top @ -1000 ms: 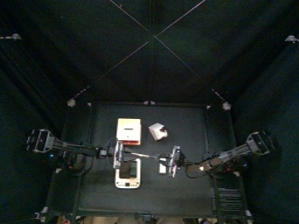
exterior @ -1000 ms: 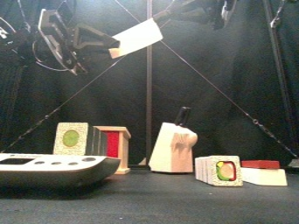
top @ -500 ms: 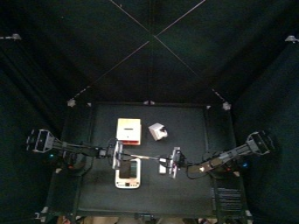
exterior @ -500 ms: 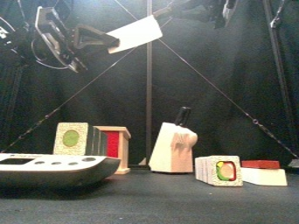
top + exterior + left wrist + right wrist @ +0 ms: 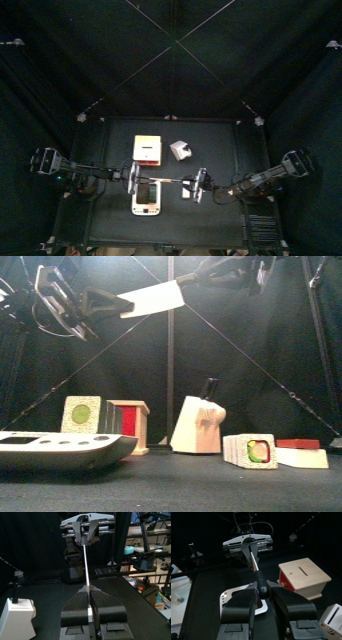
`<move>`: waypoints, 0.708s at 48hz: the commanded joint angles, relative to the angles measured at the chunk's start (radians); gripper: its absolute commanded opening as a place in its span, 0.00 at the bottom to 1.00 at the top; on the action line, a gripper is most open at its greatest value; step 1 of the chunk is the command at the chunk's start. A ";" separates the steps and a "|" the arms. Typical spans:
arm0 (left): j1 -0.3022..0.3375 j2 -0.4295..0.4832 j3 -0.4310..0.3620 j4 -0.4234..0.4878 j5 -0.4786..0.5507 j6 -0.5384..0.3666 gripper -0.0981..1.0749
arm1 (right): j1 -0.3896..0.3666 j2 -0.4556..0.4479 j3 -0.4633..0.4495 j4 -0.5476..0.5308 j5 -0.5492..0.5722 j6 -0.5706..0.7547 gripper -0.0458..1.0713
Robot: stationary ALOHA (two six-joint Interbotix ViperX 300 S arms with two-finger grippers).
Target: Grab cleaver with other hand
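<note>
Down at the front edge of the black table (image 5: 174, 481) a flat white-and-black device (image 5: 47, 446) lies untouched. High above it the cleaver (image 5: 151, 299), a broad pale blade on a black handle, hangs in the air between the two arms. The change is in the claws. The left gripper (image 5: 89, 592), wide a second ago, has clenched on the blade's free end. The right gripper (image 5: 262, 586), which was clamped on the handle, has sprung apart and now stands loose on either side of it. To my eye that is the handover itself, and what remains is for the right arm to back away without knocking the handle. Further back, toward the table's middle, a pale wooden knife block (image 5: 201, 424) stands with small boxes on either side.
</note>
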 commanded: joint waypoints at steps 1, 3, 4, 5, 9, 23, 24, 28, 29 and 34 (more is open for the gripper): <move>0.002 -0.008 -0.006 0.003 -0.009 0.000 0.32 | -0.002 -0.034 -0.014 0.051 0.000 0.003 0.80; 0.002 -0.008 -0.003 0.002 -0.008 0.000 0.32 | -0.002 -0.043 -0.021 0.092 -0.006 0.002 0.86; 0.002 -0.006 -0.002 0.002 -0.005 0.000 0.32 | -0.003 -0.046 -0.025 0.110 -0.009 -0.002 0.89; 0.002 -0.006 -0.002 0.002 -0.002 0.000 0.32 | -0.005 -0.049 -0.028 0.127 -0.015 -0.006 0.91; 0.000 -0.003 0.003 0.003 0.002 0.000 0.32 | -0.020 -0.064 -0.032 0.187 -0.043 -0.015 0.97; -0.003 -0.009 0.006 0.011 0.000 0.000 0.32 | -0.058 -0.084 -0.012 0.307 -0.115 -0.015 0.97; -0.002 -0.009 0.005 0.011 0.000 0.000 0.32 | -0.058 -0.084 -0.011 0.307 -0.115 -0.015 0.97; -0.002 -0.009 0.008 0.011 0.000 0.000 0.32 | -0.058 -0.087 -0.012 0.307 -0.115 -0.017 0.97; -0.002 -0.009 0.009 0.011 0.002 0.000 0.32 | -0.058 -0.087 -0.011 0.307 -0.115 -0.017 0.97; 0.000 -0.009 0.014 0.011 0.002 0.000 0.32 | -0.061 -0.089 -0.011 0.305 -0.115 -0.017 0.97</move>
